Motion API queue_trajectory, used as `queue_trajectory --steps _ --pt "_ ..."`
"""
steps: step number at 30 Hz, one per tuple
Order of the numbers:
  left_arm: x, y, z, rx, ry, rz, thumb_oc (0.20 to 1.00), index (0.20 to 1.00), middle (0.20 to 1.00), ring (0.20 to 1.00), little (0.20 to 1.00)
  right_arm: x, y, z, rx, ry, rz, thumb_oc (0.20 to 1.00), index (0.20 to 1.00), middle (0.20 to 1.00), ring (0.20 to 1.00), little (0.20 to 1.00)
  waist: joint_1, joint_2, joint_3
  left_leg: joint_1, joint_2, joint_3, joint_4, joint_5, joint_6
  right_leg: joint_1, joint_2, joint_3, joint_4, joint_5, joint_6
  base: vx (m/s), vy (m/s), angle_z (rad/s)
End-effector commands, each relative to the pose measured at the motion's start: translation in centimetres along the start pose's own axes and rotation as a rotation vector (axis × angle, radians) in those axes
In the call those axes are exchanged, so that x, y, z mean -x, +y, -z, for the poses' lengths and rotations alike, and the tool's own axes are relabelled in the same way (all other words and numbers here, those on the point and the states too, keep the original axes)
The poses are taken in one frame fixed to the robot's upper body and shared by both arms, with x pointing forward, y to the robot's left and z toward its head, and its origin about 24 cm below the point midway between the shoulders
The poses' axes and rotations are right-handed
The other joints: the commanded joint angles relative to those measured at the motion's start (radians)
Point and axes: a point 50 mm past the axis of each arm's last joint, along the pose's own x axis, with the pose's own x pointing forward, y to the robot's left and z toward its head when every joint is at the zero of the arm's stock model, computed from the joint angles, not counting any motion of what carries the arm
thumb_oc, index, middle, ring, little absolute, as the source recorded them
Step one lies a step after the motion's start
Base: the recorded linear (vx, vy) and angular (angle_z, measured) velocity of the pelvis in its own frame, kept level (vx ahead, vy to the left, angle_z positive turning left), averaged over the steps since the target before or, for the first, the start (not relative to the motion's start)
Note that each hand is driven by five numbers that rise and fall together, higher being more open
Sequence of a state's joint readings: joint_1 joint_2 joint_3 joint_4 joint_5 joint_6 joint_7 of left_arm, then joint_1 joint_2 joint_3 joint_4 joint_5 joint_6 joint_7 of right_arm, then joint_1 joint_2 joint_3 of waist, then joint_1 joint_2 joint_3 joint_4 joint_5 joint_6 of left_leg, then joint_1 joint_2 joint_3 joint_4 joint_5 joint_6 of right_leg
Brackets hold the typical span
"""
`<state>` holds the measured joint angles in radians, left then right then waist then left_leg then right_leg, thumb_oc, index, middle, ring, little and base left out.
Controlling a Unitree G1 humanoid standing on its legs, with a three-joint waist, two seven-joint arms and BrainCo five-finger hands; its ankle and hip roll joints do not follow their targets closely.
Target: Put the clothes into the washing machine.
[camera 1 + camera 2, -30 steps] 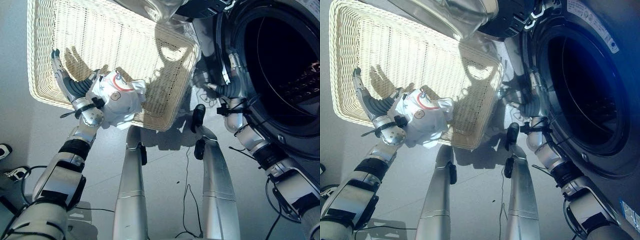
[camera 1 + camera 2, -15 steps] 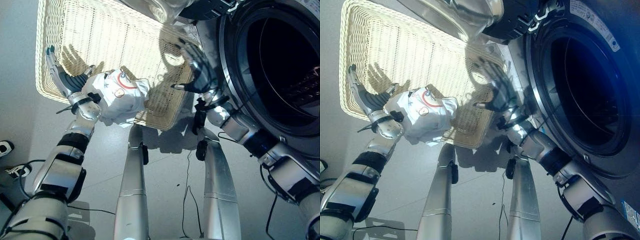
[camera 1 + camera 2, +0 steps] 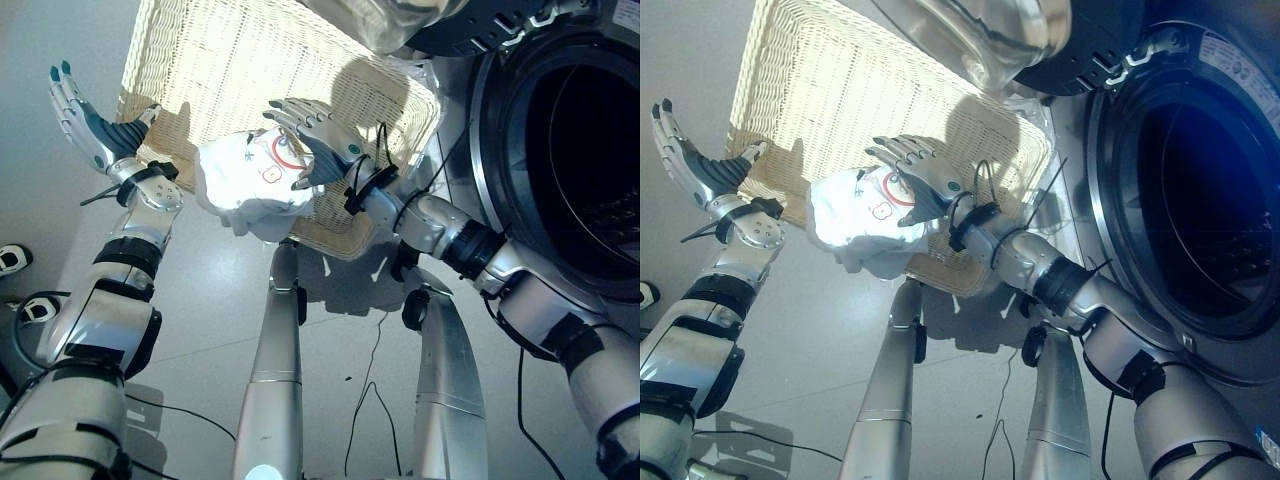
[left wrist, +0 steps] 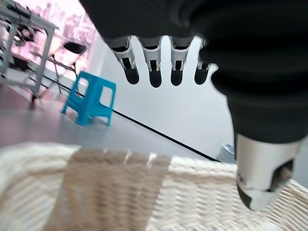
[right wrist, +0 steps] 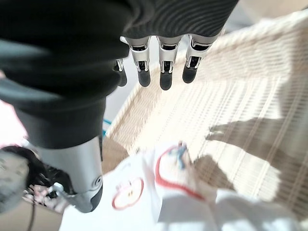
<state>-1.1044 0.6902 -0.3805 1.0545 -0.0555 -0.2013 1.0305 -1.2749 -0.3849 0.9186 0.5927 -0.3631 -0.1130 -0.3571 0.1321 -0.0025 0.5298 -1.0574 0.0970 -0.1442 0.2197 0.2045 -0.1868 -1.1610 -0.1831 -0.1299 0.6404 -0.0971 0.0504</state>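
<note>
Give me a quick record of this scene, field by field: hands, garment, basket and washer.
left hand: open, fingers straight, raised beside the basket, holding nothing
right hand: open, fingers straight, over the garment
garment: white with a red ring print, bunched at the basket's near edge
basket: pale wicker, raised above the floor
washer: door open, drum dark
task status: garment not yet in the washer

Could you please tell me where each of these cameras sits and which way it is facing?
Left eye view: head camera looking down at the wicker basket, white garment, washing machine; both arms show.
Right eye view: same scene, slightly offset.
Left wrist view: along the open left hand over the basket rim.
Right wrist view: along the open right hand above the garment.
Shared: the basket.
</note>
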Motion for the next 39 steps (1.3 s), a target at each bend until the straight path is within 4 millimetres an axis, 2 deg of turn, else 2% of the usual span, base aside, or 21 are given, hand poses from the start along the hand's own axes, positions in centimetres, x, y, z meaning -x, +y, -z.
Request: queue_trajectory --steps 1,8,16,26,30,39 --pt "-1.6 0.6 -1.5 0.027 0.003 -0.096 1.0 1.0 1.0 1.0 1.0 -1.0 0.6 -0.8 -0.042 0.014 -0.022 1.0 1.0 1.0 1.0 1.0 0.018 0.021 -0.01 -0.034 -0.105 0.019 0.112 -0.076 0.096 0.09 0.035 -0.074 -0.217 0.138 0.03 0.02 -0.017 0.09" --pt "-0.8 -0.8 -3.8 0.107 -0.043 -0.077 1.0 1.0 1.0 1.0 1.0 -1.4 2.5 0.8 -0.012 0.135 -0.111 1.0 1.0 1.0 1.0 1.0 0.051 0.049 -0.01 -0.046 -0.124 0.002 0.107 -0.063 0.106 0.085 0.022 -0.093 -0.224 0.156 0.034 0.01 -0.001 0.1" --pt "0.2 -1.6 -5.8 0.184 -0.094 -0.074 1.0 1.0 1.0 1.0 1.0 -1.4 2.8 2.2 0.037 0.244 -0.135 1.0 1.0 1.0 1.0 1.0 0.079 0.076 -0.01 -0.058 -0.144 -0.016 0.108 -0.052 0.113 0.073 0.009 -0.107 -0.219 0.17 0.04 0.02 0.004 0.08" --pt "1.2 -2.0 -6.9 0.244 -0.136 -0.065 1.0 1.0 1.0 1.0 1.0 -1.4 3.1 2.2 0.043 0.236 -0.155 1.0 1.0 1.0 1.0 1.0 0.096 0.097 -0.01 -0.079 -0.15 -0.027 0.106 -0.041 0.114 0.05 -0.001 -0.108 -0.211 0.182 0.045 0.01 0.011 0.03" --pt "1.7 -2.2 -7.0 0.257 -0.139 -0.062 1.0 1.0 1.0 1.0 1.0 -1.4 4.1 1.3 0.076 0.202 -0.232 1.0 1.0 1.0 1.0 1.0 0.102 0.098 -0.01 -0.078 -0.149 -0.031 0.1 -0.039 0.116 0.051 -0.006 -0.114 -0.212 0.184 0.049 0.0 0.0 0.0" --pt "1.9 -2.1 -7.2 0.277 -0.153 -0.067 1.0 1.0 1.0 1.0 1.0 -0.7 5.1 1.8 0.128 0.208 -0.303 1.0 1.0 1.0 1.0 1.0 0.107 0.104 -0.01 -0.08 -0.151 -0.039 0.091 -0.033 0.116 0.047 -0.009 -0.115 -0.223 0.196 0.053 0.0 0.0 0.0"
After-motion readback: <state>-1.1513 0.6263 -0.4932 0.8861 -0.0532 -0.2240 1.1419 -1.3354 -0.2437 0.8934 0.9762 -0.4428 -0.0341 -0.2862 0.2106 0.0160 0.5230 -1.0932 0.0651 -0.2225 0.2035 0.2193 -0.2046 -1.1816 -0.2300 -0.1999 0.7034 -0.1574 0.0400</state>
